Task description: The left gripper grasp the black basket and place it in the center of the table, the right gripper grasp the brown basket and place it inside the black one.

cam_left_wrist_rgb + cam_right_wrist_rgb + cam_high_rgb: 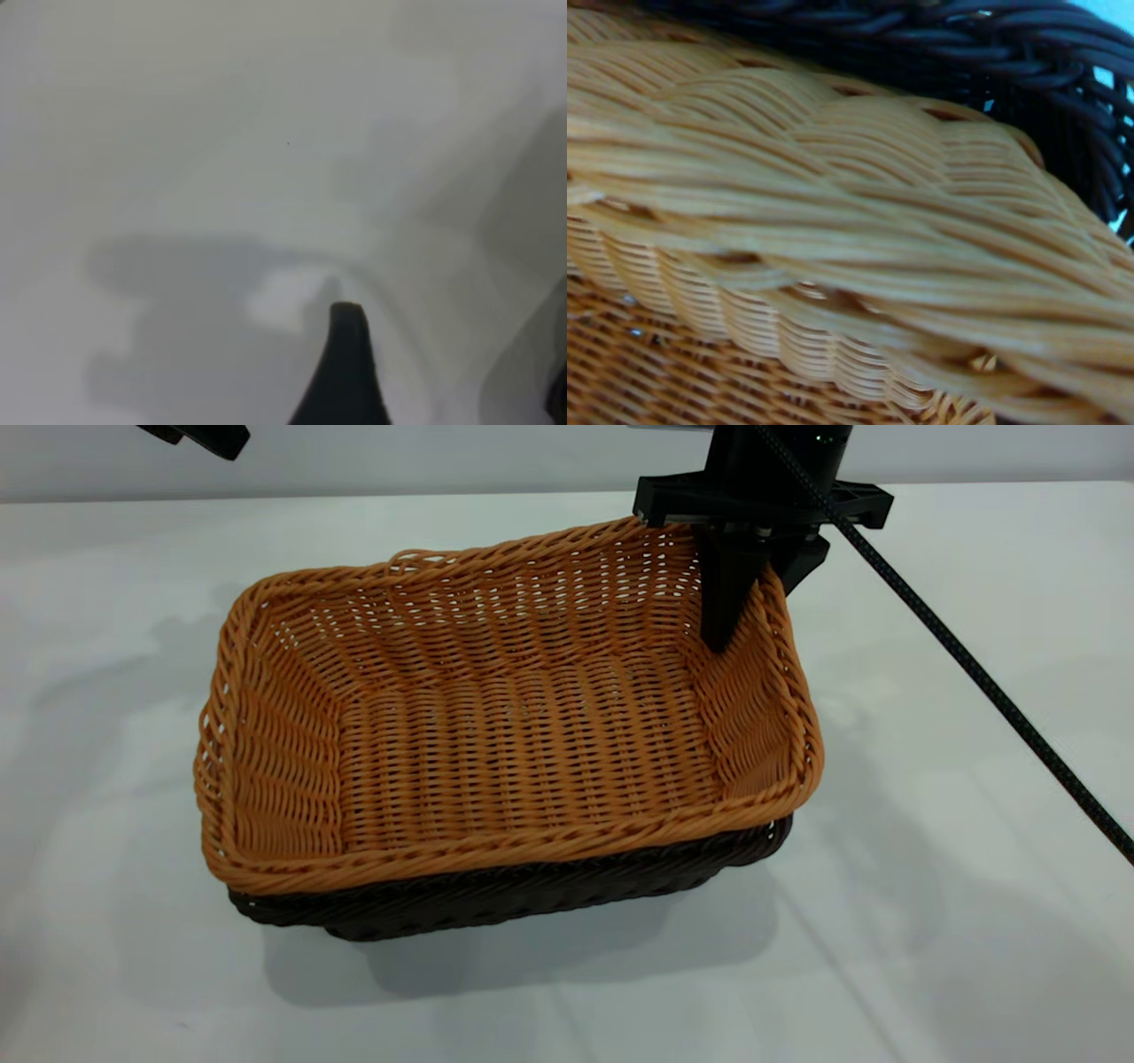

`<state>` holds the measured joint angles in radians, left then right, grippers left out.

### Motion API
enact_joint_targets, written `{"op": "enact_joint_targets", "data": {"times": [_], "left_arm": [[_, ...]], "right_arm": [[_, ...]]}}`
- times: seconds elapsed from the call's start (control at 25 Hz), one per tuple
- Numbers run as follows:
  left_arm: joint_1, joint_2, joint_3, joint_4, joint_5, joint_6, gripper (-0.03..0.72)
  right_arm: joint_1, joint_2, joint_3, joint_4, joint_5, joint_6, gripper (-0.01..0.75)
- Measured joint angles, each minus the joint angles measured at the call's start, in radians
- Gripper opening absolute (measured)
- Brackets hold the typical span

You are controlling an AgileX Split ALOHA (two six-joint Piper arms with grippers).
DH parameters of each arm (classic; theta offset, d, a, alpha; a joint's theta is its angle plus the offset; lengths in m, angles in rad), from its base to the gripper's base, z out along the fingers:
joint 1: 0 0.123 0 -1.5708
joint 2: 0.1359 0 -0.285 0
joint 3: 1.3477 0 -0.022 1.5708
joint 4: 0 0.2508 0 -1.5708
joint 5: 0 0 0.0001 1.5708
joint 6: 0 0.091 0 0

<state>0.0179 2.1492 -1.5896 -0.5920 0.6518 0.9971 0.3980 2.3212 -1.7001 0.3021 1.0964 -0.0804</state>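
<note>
Brown basket (523,717): woven orange-tan tray, nested inside the black basket (496,899), sitting a little askew so its rim rides above the dark rim. Small loop on its rim at about 11 o'clock in the exterior view.

Black basket: only a dark woven strip shows under the brown one, along the 5 to 7 o'clock side. It rests on the table (930,921), roughly central.

Right gripper (753,607): at the stacked baskets' 2 o'clock corner, straddling the brown basket's rim. One finger hangs inside against the wall, the other sits outside. Whether it is pinching the rim or only spread around it cannot be told. The right wrist view is filled by the braided brown rim (833,221), with the black rim (939,44) just beyond.

Left gripper (199,436): only an edge shows at the 11 o'clock corner of the exterior view, well apart from the baskets. One dark fingertip (347,372) shows over bare table (221,133); spread or pressed together, cannot tell.
</note>
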Motion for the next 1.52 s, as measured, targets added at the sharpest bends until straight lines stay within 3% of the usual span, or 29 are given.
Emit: {"op": "enact_joint_targets", "data": {"times": [0.64,0.76,0.96,1.16,1.28,1.52], "left_arm": [[0.000,0.000,0.000,0.000,0.003,0.000,0.558],[0.000,0.000,0.000,0.000,0.003,0.000,0.558],[0.000,0.000,0.000,0.000,0.003,0.000,0.558],[0.000,-0.019,0.000,0.002,0.003,0.000,0.558],[0.000,-0.063,0.000,0.003,0.004,0.000,0.558],[0.000,-0.174,0.000,0.004,0.008,-0.019,0.558]], "right_arm": [[-0.152,0.046,-0.006,0.012,-0.012,0.095,0.109],[-0.151,0.046,-0.006,0.005,-0.018,0.098,0.172],[-0.150,0.046,-0.015,0.004,-0.012,0.094,0.400],[-0.151,0.046,-0.094,-0.107,0.080,0.094,0.586],[-0.157,0.013,-0.149,-0.146,0.107,0.094,0.615],[-0.159,-0.142,-0.195,-0.150,0.122,0.094,0.590]]}}
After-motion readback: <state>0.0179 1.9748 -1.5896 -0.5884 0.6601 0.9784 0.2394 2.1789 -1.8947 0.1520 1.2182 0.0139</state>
